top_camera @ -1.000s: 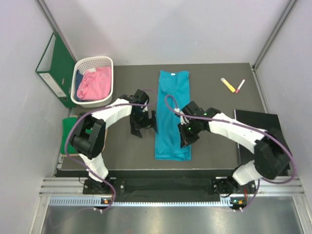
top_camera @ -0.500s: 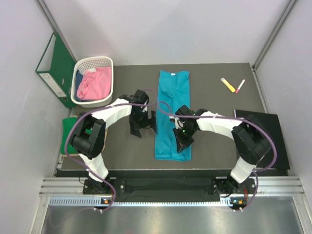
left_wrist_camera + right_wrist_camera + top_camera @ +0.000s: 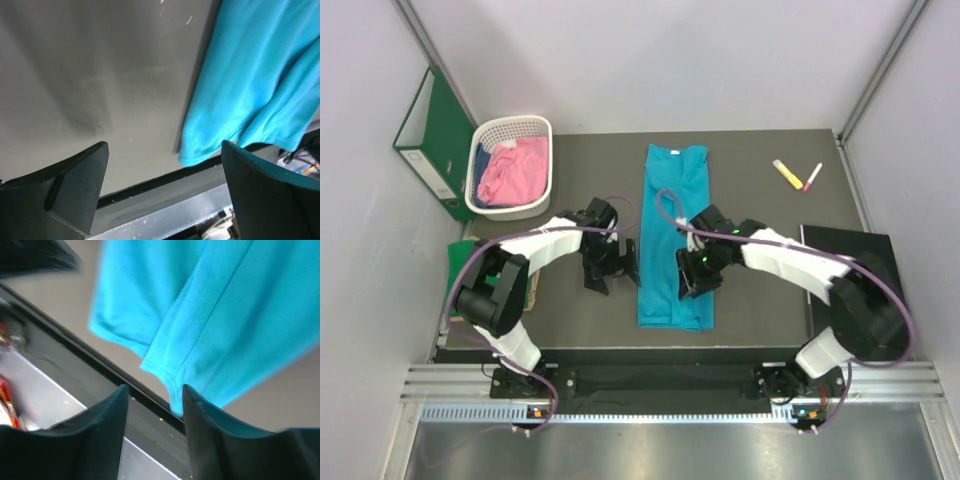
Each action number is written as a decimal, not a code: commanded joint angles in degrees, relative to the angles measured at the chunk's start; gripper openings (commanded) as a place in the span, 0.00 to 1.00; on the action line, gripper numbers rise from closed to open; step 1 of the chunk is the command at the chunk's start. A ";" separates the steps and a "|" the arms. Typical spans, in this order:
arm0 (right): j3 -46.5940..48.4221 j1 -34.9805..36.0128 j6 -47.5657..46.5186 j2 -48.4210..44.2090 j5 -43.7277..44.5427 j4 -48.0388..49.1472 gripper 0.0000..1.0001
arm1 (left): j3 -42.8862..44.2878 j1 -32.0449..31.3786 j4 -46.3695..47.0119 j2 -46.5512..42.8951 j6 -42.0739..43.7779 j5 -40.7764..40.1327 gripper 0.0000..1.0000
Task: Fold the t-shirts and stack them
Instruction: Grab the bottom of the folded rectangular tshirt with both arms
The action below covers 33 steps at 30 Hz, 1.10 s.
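A teal-blue t-shirt (image 3: 675, 185) lies as a long narrow strip down the middle of the table. My right gripper (image 3: 690, 286) hovers over its near half. In the right wrist view the jaws (image 3: 155, 390) stand open, and the shirt's hem (image 3: 172, 390) lies on the table below the fingers, not pinched. My left gripper (image 3: 613, 272) is just left of the shirt, wide open and empty (image 3: 164, 160), with the shirt's near corner (image 3: 200, 150) ahead of it. A pink t-shirt (image 3: 505, 175) fills the basket. A green t-shirt (image 3: 460, 272) lies at the table's left edge, partly hidden by my left arm.
The white lattice basket (image 3: 510, 125) stands at the back left with a green ring binder (image 3: 430, 140) leaning beside it. Two markers (image 3: 787, 174) (image 3: 813, 176) lie at the back right. A black board (image 3: 850, 250) sits at the right edge.
My right gripper's jaws have parted from shut and shifted a little over the teal shirt's near half. My left gripper has drifted slightly toward the near side.
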 commanded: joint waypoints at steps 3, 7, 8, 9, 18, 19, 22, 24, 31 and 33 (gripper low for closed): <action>-3.41 -7.98 5.22 -16.78 1.55 0.16 0.54 | -12.09 0.18 11.38 -6.28 -1.79 7.93 0.98; -10.72 -14.66 5.84 -19.44 -1.61 -0.37 0.53 | -16.51 0.09 17.61 -7.43 -4.16 10.74 0.97; -12.12 -15.46 6.02 -19.61 -2.05 -0.37 0.53 | -17.21 0.00 18.67 -7.43 -4.69 11.27 0.96; -14.66 -16.16 6.19 -19.62 -3.19 -0.20 0.52 | -18.26 0.00 19.47 -7.34 -5.22 12.06 0.95; -20.83 -17.93 8.39 -15.32 -7.41 2.09 0.55 | -19.94 -1.58 22.91 -3.57 -8.91 14.26 0.64; -21.28 -17.93 8.65 -14.70 -7.94 3.22 0.55 | -19.94 -2.19 22.90 -3.39 -9.44 14.35 0.61; -23.12 -17.93 9.80 -12.42 -10.14 5.34 0.55 | -19.07 -3.68 20.80 -1.72 -10.06 13.65 0.53; -24.26 -17.93 10.15 -10.13 -11.19 6.66 0.55 | -18.36 -4.65 20.18 -0.92 -10.32 13.04 0.51; -27.17 -17.93 12.26 -5.29 -12.87 12.37 0.49 | -18.27 -6.33 20.36 0.66 -11.73 12.51 0.45; -27.17 -17.93 12.96 -4.33 -12.78 14.12 0.48 | -18.27 -6.33 20.18 0.92 -11.64 12.33 0.43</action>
